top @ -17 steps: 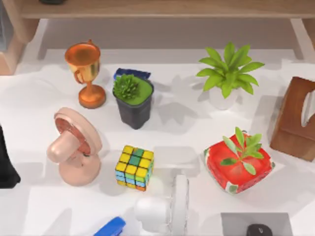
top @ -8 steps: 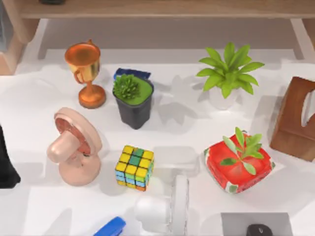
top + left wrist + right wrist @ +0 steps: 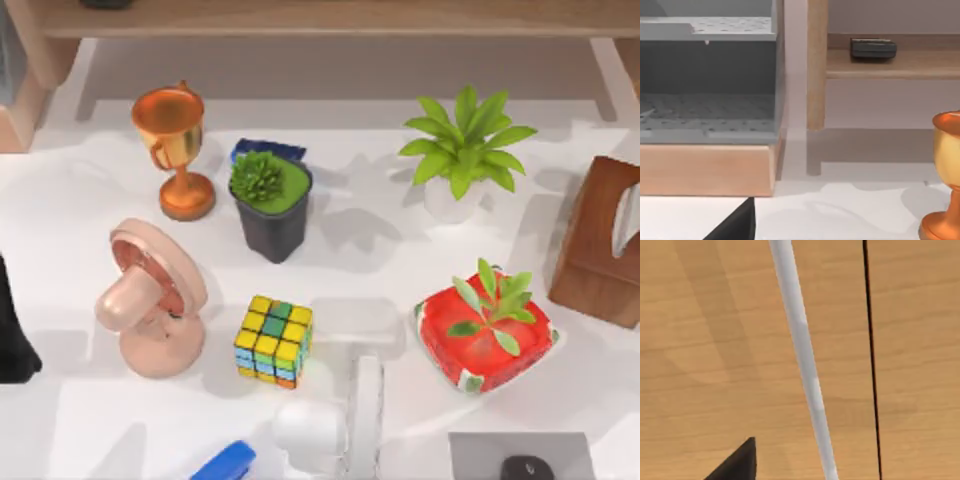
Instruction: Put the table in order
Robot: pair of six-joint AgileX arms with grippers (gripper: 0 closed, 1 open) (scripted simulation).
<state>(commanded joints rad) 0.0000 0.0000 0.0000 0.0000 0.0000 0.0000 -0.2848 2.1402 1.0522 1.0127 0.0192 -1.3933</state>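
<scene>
A: Where's the desk point(image 3: 400, 250)?

B: Spread under everything: trophy point(image 3: 175, 150) far left, cube point(image 3: 273, 341) near the middle, red pot point(image 3: 485, 335) to the right. It looks rigid, glossy and likely slippery; nothing to grip on it, so I'd lift each item by its body.

A: And the pincers?

B: I cannot tell either one's state; the left arm point(image 3: 12, 330) sits at the left edge.

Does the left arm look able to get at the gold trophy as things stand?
Probably yes: the gold trophy stands upright on the table, open above and on its left, toward the left arm; the black plant pot stands apart.
</scene>
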